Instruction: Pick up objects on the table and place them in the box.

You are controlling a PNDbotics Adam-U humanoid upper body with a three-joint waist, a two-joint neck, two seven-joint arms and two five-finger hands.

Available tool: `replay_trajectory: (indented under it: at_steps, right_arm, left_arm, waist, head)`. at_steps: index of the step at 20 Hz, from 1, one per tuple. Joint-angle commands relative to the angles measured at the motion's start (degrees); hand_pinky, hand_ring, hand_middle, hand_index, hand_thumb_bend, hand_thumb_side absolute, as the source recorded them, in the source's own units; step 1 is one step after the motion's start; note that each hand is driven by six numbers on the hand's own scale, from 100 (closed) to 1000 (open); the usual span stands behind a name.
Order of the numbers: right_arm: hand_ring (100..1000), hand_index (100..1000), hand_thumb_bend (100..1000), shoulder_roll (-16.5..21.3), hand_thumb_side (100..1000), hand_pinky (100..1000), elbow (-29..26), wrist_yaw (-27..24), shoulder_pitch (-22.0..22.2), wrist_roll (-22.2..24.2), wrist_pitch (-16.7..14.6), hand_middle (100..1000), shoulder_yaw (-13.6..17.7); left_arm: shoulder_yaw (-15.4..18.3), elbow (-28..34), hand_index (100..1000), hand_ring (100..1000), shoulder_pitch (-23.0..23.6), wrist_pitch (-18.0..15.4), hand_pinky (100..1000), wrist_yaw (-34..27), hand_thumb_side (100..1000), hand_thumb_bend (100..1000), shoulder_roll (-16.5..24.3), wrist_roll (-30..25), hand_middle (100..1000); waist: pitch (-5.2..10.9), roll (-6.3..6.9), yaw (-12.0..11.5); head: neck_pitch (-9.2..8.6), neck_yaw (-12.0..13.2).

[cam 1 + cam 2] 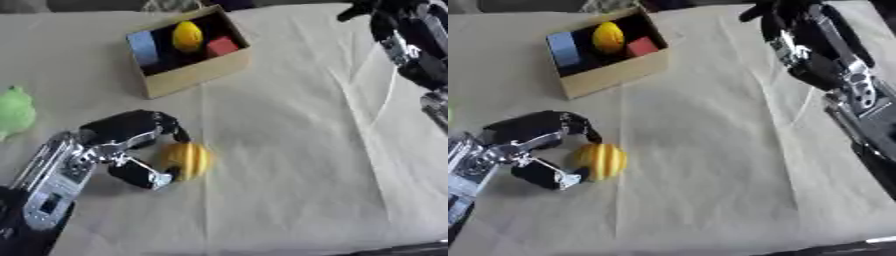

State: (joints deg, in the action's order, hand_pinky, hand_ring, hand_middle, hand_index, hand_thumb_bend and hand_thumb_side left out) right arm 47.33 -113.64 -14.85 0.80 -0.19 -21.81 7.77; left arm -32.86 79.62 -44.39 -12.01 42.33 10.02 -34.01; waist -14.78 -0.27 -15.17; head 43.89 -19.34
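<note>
A yellow toy croissant with orange stripes (186, 160) lies on the cloth at lower left. My left hand (122, 145) reaches it from the left, black fingers (166, 127) curled over its top and the thumb (144, 176) touching its lower side. The cardboard box (197, 72) stands at the upper left and holds a blue block (143, 47), a yellow lemon-shaped thing (186, 36) and a red block (221, 46). My right hand (773, 12) is raised at the far upper right, away from the box and the croissant.
A green soft-looking object (15, 112) lies at the left edge. The beige cloth (289, 150) covers the table, with creases running down its right half. My right forearm (842, 85) crosses the right side.
</note>
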Motion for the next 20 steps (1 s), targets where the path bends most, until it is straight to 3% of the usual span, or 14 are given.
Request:
replay_trajectory:
  at_steps: [1, 7, 10, 13, 14, 20]
  right_arm:
    - [727, 887, 100, 0.91, 632, 977, -0.95, -0.85, -0.34, 0.43, -0.09, 768, 0.67]
    - [725, 888, 100, 0.63, 633, 978, -0.95, -1.0, -0.49, 0.94, -0.15, 768, 0.51]
    - [724, 888, 100, 0.3, 636, 980, -0.95, -0.81, -0.38, 1.05, 0.17, 767, 0.38]
    - [724, 890, 100, -0.05, 638, 982, -0.95, -0.78, -0.24, 1.03, 0.65, 767, 0.37]
    - [724, 891, 100, -0.12, 638, 982, -0.95, -0.76, -0.2, 1.01, 0.68, 767, 0.39]
    - [727, 896, 100, -0.69, 638, 987, -0.95, -0.38, 0.44, 1.12, 0.96, 763, 0.35]
  left_arm:
    - [0.3, -0.89, 797, 842, -0.5, -0.72, 947, 2.12, 216, 328, -0.29, 0.75, 681]
    - [0.41, -4.04, 803, 839, 0.02, -2.28, 944, 5.2, 248, 326, -1.59, 1.4, 677]
    - [0.52, -4.79, 756, 818, 0.19, -2.45, 917, 5.59, 203, 253, -1.92, 1.91, 646]
    - [0.52, -5.17, 690, 781, 0.37, -2.3, 864, 5.65, 100, 165, -2.13, 2.63, 599]
    - [0.52, -5.26, 662, 764, 0.41, -2.26, 837, 5.53, 118, 101, -2.16, 2.8, 575]
    - [0.74, 0.02, 590, 708, 0.28, -2.14, 766, -0.15, 243, 100, -0.49, 2.83, 515]
  waist:
    - [1.01, 0.67, 0.15]
    - [0.91, 0.63, 0.4]
    - [0.85, 0.66, 0.46]
    - [0.78, 0.67, 0.52]
    - [0.77, 0.66, 0.54]
    - [0.93, 0.71, 0.33]
  head:
    - [0.23, 0.13]
    - [0.23, 0.18]
    - [0.23, 0.13]
    - [0.23, 0.17]
    - [0.23, 0.18]
    - [0.23, -0.07]
